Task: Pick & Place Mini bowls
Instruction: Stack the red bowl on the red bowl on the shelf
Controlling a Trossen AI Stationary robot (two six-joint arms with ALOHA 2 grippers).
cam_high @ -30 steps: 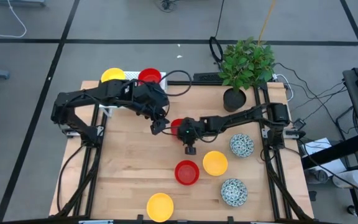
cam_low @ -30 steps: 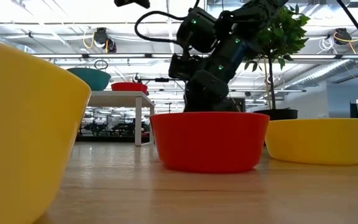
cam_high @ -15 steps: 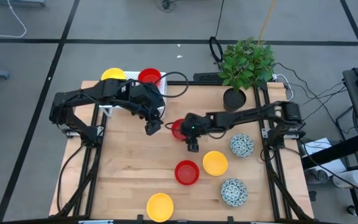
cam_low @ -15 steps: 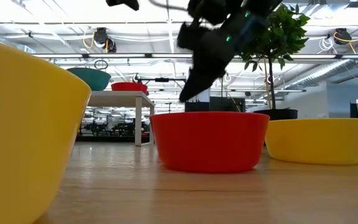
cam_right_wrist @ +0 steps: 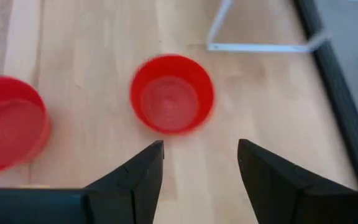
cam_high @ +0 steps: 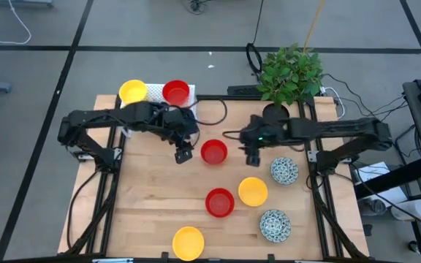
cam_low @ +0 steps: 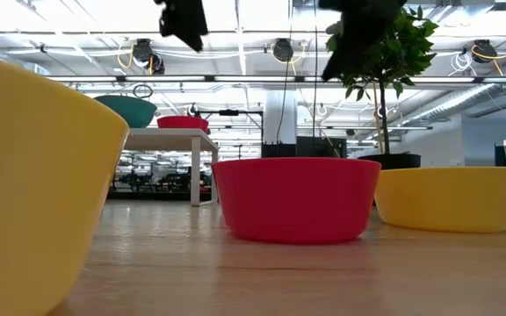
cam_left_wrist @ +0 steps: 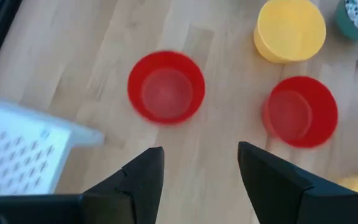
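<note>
A red mini bowl (cam_high: 213, 152) stands upright on its base in the middle of the table, between my two grippers and touched by neither. My left gripper (cam_high: 183, 154) hangs open above the table to the bowl's left; its wrist view shows the bowl (cam_left_wrist: 166, 94) ahead of the open fingers (cam_left_wrist: 201, 168). My right gripper (cam_high: 253, 155) hangs open to the bowl's right, with the same bowl (cam_right_wrist: 171, 93) ahead of it (cam_right_wrist: 201, 165). In the low view both grippers, left (cam_low: 183, 22) and right (cam_low: 358, 26), hang high above the bowls.
Nearer the front stand a red bowl (cam_high: 220, 202), two yellow bowls (cam_high: 253, 191) (cam_high: 188, 242) and two speckled bowls (cam_high: 284, 171) (cam_high: 275, 224). A yellow bowl (cam_high: 133, 91) and a red bowl (cam_high: 175, 91) sit on a white tray (cam_left_wrist: 17, 149) at the far left. A potted plant (cam_high: 275, 113) stands far right.
My right gripper has risen and drawn back toward the table's right edge, away from the middle red bowl, which stays upright on the table. My left gripper has come down a little beside that bowl.
</note>
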